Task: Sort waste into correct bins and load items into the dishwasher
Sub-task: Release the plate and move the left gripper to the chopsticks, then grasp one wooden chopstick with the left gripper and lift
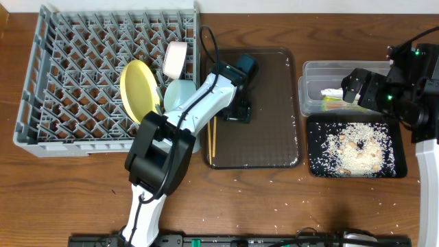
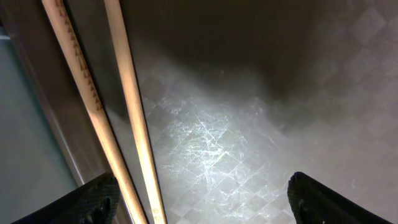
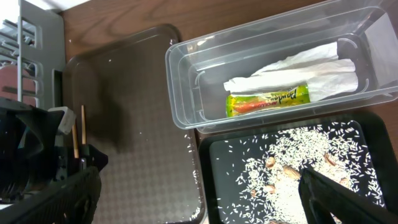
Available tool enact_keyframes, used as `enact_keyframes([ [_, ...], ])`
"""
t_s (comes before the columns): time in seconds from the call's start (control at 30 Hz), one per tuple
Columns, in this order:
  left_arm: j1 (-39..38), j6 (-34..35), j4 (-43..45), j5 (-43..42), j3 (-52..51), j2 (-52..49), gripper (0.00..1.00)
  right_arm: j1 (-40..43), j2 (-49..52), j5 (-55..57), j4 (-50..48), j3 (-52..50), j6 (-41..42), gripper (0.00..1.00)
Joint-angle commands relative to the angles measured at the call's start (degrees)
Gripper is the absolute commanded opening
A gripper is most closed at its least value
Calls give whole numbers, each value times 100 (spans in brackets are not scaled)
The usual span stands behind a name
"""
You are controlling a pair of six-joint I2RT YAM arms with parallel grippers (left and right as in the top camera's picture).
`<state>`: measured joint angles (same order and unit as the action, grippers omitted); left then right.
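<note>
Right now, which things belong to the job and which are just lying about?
Job: chopsticks, yellow plate, blue bowl, dish rack, napkin, wrapper, rice, clear tub, black tray.
Just there: brown serving tray, wooden table.

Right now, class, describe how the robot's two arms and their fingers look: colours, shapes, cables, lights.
The left arm has white links, bulky black joints and a black cable looping beside it. The right arm is likewise white and black, with small green lights. Both arms' fingers are plain black.
</note>
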<state>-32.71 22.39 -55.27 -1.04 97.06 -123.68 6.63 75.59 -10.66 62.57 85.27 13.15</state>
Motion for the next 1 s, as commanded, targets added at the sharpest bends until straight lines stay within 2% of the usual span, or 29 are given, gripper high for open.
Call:
enact_keyframes([
  [0.0,57,-90,28,-11,66,-234,87,48,7,13,7,11,-52,99],
  [0.27,315,-96,26,-485,68,-376,87,48,7,13,7,11,-52,99],
  [0.47,549,-400,-120,-1338,68,-638,87,48,7,13,7,11,-55,99],
  [0.67,507,-444,-330,-1419,70,-743,78,48,7,13,7,11,-55,99],
  [0.7,496,-444,-376,-1419,70,-743,74,48,7,13,7,11,-52,99],
  [0.83,400,-437,-455,-1362,68,-743,51,48,7,13,7,11,-52,99],
  [0.9,365,-437,-450,-1316,79,-741,30,48,7,13,7,11,-52,99],
  [0.93,358,-437,-494,-1305,122,-734,14,48,7,13,7,11,-52,99],
  [0.97,358,-435,-546,-1287,179,-721,8,48,7,13,7,11,-52,99],
])
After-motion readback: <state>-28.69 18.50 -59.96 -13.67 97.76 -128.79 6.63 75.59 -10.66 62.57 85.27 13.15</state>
